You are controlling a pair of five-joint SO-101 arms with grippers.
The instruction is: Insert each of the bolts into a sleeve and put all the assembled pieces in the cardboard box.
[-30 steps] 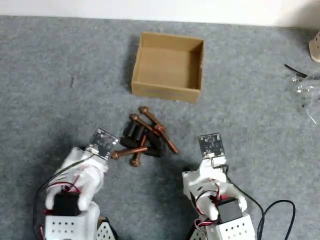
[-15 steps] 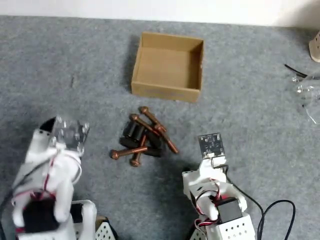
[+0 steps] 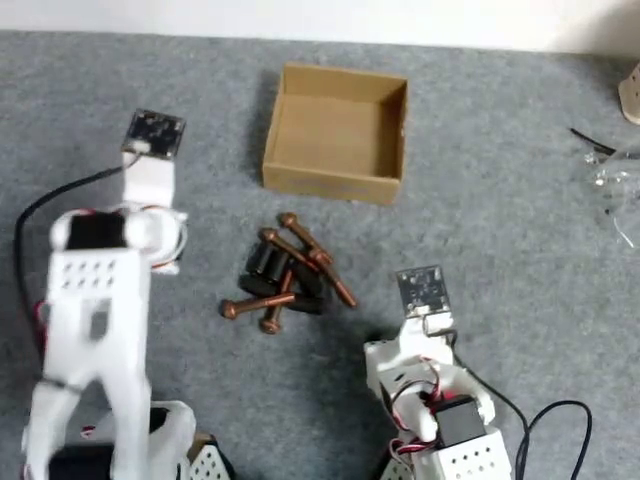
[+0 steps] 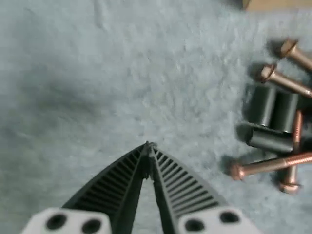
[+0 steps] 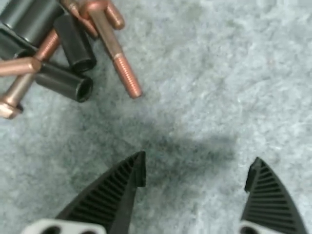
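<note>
Several copper bolts (image 3: 305,242) and black sleeves (image 3: 265,265) lie in a loose pile on the grey carpet, just in front of the open cardboard box (image 3: 330,186), which holds nothing. My left gripper (image 4: 147,147) is shut with nothing in it, over bare carpet to the left of the pile; its arm (image 3: 100,260) stands tall at the left. In the left wrist view the sleeves (image 4: 273,108) and a bolt (image 4: 273,165) lie off to one side. My right gripper (image 5: 197,170) is open over bare carpet, close to a bolt (image 5: 114,46) and a sleeve (image 5: 63,80).
Clear plastic and black cables (image 3: 608,170) lie at the right edge, with a beige object (image 3: 630,92) behind them. Grey carpet (image 3: 500,230) stretches between the pile and that clutter.
My left arm has lifted away from the pile's left edge and swung left and toward the back. The right arm and the pile have not moved.
</note>
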